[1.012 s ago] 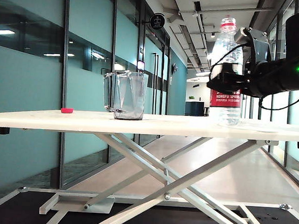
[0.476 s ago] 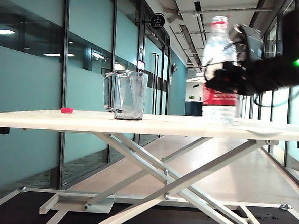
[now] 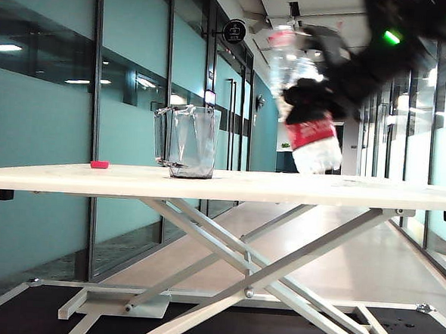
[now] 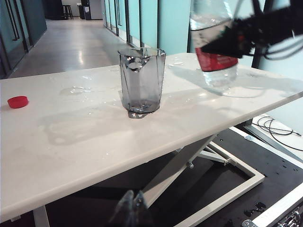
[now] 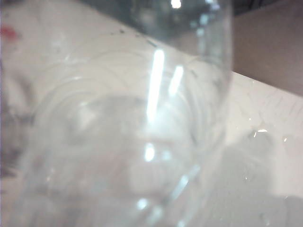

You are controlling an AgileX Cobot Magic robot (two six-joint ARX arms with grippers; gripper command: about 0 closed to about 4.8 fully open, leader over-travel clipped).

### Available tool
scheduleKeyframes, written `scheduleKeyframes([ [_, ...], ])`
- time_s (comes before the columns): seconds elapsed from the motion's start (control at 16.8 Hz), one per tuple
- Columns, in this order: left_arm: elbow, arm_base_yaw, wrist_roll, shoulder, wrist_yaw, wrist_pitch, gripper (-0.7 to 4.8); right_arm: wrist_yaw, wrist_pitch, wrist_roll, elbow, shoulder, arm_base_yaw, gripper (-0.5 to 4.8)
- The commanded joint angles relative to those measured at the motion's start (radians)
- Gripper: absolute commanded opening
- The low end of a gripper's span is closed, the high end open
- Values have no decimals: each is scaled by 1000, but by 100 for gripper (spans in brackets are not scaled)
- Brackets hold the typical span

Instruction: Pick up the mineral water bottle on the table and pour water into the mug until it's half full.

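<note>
Right gripper (image 3: 316, 97) fingers clamped round bottle (image 3: 304, 104) mid-body, held clear above desk (image 3: 222, 186), right of mug (image 3: 187, 142). Bottle's long axis tilted, neck toward mug, base away. Left gripper (image 4: 131, 208) above desk height, fingers shut on nothing. Red cap (image 3: 100, 164) lies on desk.

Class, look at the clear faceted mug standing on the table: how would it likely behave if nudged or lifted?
The mug looks rigid, so it should keep its shape. Its tall build with a narrower base suggests it may tip if pushed high. Water droplets on the table around it suggest it might slide easily.
</note>
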Motion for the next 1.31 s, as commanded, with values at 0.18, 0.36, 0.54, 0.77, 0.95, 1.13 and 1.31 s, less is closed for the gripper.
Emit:
scheduleKeyframes([
  [0.18,2,0,1,1,-3,5,-5,217,-139,-273,145,-17,87,148],
  [0.36,2,0,2,1,-3,5,-5,329,-164,-443,155,-16,119,148],
  [0.54,2,1,6,1,-4,4,-5,346,-172,-525,155,-15,119,148],
  [0.77,2,1,17,1,-3,-9,-5,373,-172,-617,155,-14,119,148],
  [0.95,2,1,17,1,-4,-9,-5,390,-169,-689,155,-8,119,148],
  [1.13,2,0,17,2,-3,-10,-5,413,-166,-737,155,19,120,148],
  [1.31,2,0,17,2,-3,-10,-5,431,-164,-763,155,30,121,148],
])
